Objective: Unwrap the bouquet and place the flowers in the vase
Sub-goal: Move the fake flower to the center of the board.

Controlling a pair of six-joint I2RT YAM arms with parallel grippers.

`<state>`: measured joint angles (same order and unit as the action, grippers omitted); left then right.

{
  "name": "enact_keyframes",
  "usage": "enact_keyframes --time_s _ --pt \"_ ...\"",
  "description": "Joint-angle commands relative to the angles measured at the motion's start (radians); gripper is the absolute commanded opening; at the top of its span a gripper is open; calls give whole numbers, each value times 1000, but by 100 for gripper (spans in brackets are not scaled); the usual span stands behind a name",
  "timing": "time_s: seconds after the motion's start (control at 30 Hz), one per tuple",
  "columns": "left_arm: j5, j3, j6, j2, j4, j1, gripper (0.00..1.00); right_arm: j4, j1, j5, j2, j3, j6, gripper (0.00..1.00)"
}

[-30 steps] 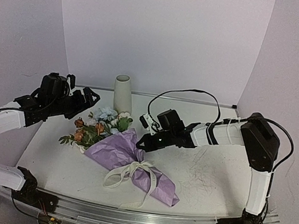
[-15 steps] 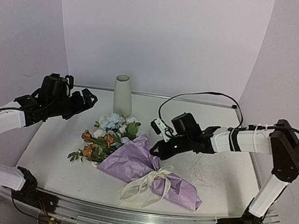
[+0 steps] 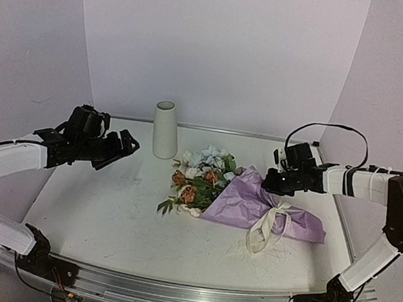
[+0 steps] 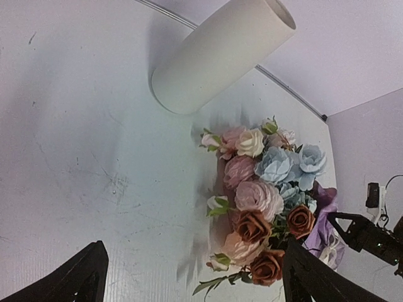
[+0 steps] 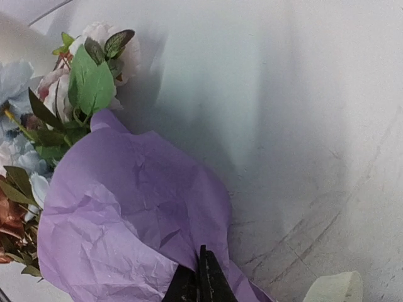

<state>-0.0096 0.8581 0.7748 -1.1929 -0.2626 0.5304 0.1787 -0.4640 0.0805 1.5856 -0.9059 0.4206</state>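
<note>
The bouquet [image 3: 243,203] lies on its side right of the middle of the desk [image 3: 107,213], a cone of crinkled lilac paper [image 5: 132,214] tied at its narrow part with a cream ribbon [image 3: 269,228] whose loops and tails spill toward the near edge. The cone's tail points to the right, and its wide mouth faces left and back. From it spread the flowers [image 3: 202,173]: rust-orange roses, pale blue clusters, pink and cream roses and green leaves, their heads resting on the desk. The vase [image 3: 165,128], off-white, matte and narrowing a little toward its round mouth, stands upright at the back of the desk, near the flowers but apart from them. The right arm [image 3: 358,183] rises from its base at the near right corner, bends, and reaches left and low over the desk, a black cable looping above its wrist. The right jaws are clenched on a fold of the paper at the cone's upper edge, just above the ribbon. In the right wrist view the two dark tips meet on the lilac sheet. The left arm [image 3: 11,158] stretches in from the left edge with its wrist raised. The left jaws are released and spread wide, nothing between them, pointing across the bare desk toward the flowers and well apart from them.
</note>
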Motion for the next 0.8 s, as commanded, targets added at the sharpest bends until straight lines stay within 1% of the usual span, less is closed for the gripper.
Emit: enact_keyframes --time_s 0.0,0.03,0.07,0.17,0.3,0.4,0.43,0.5,0.63,0.7,0.77 --pt "61 18 39 -28 62 36 98 -19 37 -11 -21 6 43 44" --pt "61 12 47 -39 83 57 98 -20 38 -15 -21 3 33 69" --pt "60 7 52 -54 102 85 98 -23 38 -27 -25 2 22 74" --pt "25 9 76 -111 159 191 98 -42 60 -71 -51 5 4 76" --pt "-50 26 111 -189 240 323 96 -84 130 -117 -85 8 4 76" --pt "-56 45 140 -263 308 394 90 -111 189 -152 -101 15 10 74" --pt "-53 55 148 -294 328 415 87 -119 205 -163 -104 18 12 74" --pt "-43 77 166 -361 360 456 80 -131 232 -175 -104 25 16 72" --pt "-19 157 179 -501 396 531 66 -145 259 -186 -92 45 34 56" --pt "5 205 175 -569 400 555 53 -162 265 -204 -86 52 43 43" --pt "41 252 178 -628 402 565 34 -174 267 -210 -84 60 45 31"
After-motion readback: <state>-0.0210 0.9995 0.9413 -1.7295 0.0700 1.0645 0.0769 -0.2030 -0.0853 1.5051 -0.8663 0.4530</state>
